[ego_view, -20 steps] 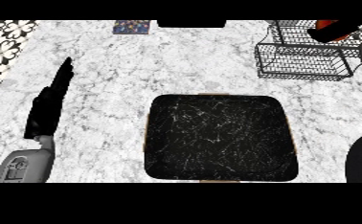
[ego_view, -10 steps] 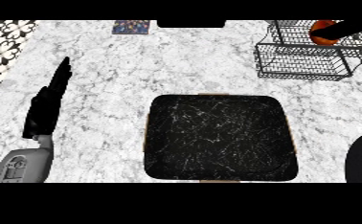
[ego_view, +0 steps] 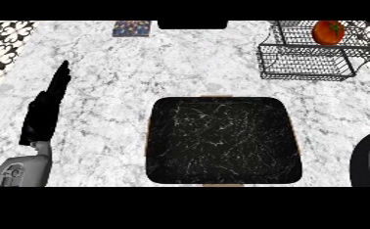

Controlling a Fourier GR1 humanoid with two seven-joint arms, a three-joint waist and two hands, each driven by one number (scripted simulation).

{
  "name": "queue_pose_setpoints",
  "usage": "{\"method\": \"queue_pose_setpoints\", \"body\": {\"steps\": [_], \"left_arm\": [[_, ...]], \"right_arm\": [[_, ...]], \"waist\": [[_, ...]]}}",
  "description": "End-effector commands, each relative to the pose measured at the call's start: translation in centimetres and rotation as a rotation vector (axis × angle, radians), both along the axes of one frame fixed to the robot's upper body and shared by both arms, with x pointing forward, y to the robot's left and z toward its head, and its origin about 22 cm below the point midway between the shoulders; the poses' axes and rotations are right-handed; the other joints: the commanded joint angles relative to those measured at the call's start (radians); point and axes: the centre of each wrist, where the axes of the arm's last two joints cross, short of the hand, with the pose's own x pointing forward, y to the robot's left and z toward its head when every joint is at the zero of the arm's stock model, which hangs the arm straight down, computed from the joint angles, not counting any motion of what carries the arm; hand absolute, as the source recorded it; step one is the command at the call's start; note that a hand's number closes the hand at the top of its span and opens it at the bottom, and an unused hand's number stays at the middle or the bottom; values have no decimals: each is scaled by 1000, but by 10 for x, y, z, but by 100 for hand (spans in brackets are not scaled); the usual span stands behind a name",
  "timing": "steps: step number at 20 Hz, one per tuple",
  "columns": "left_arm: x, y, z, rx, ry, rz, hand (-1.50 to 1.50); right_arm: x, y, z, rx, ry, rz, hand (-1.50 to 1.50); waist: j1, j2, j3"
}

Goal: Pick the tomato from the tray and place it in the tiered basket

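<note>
The red tomato (ego_view: pixel 327 32) sits in the upper tier of the wire tiered basket (ego_view: pixel 307 61) at the far right of the counter. The black marbled tray (ego_view: pixel 222 140) in the middle holds nothing. My left hand (ego_view: pixel 45 110) rests at the left side with its fingers straight, pointing away, well apart from the tray. My right hand does not show; a dark round object shows at the right edge, below the basket.
A small patterned card (ego_view: pixel 131 28) lies at the back of the white marble counter (ego_view: pixel 108 71). A dark rectangular object (ego_view: pixel 192 24) sits at the back edge. A patterned tile area (ego_view: pixel 14 39) borders the far left.
The right hand, which covered the tomato at the basket a second ago, has pulled away out of view, leaving the tomato in the upper tier. The left hand has not moved.
</note>
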Motion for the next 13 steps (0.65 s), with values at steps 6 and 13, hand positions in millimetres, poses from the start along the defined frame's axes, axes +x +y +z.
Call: {"method": "queue_pose_setpoints", "body": {"steps": [6,13], "left_arm": [[-4,13,-1,-11,18,17,0],[-20,7,-9,-7,10,7,0]], "right_arm": [[-81,-96,25,155,50,-27,-150],[-160,-159,-16,232,-30,-8,-150]], "waist": [[-17,-3,0],[-12,-2,1]]}}
